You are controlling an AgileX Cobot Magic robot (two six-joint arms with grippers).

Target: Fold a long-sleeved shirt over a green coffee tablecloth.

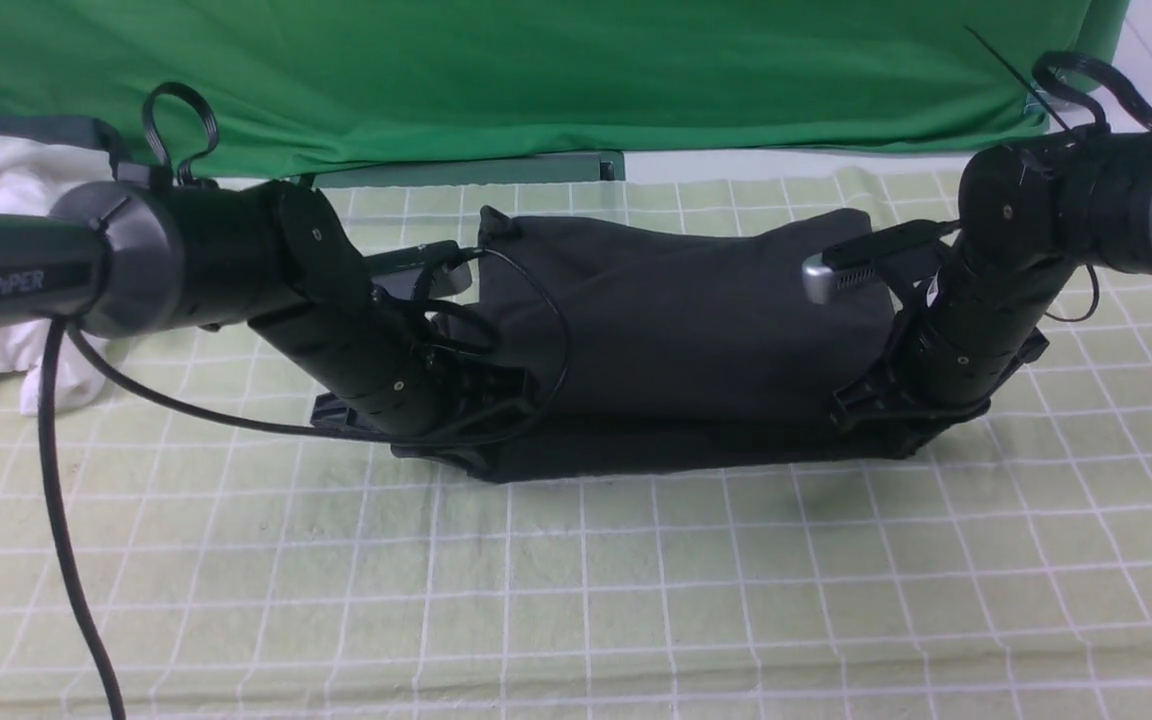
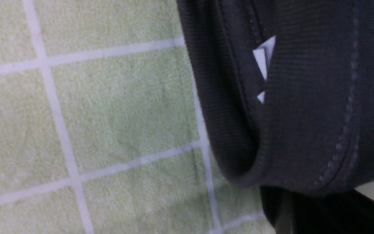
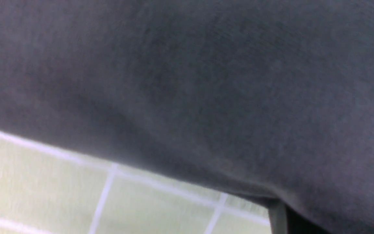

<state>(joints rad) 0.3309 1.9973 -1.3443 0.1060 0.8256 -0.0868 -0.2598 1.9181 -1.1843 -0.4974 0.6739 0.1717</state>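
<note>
the black shirt (image 1: 676,320) is lying across the pale green tablecloth (image 1: 636,600), its body spreading between the two arms and its near edge running from one gripper to the other. the left gripper (image 1: 476,460) is clenching the shirt at its near left corner, where ribbed, stitched fabric is doubling over beside a bit of white print (image 2: 261,61). the right gripper (image 1: 901,445) is meeting the near right edge, but the cloth is hiding its tips, so i'm not telling whether it's grasping. the knit is looking soft and floppy, probably light, likely sagging between holds rather than breaking. both near corners are seeming the right places for pinching, with every layer going in and the tablecloth staying out.
</note>
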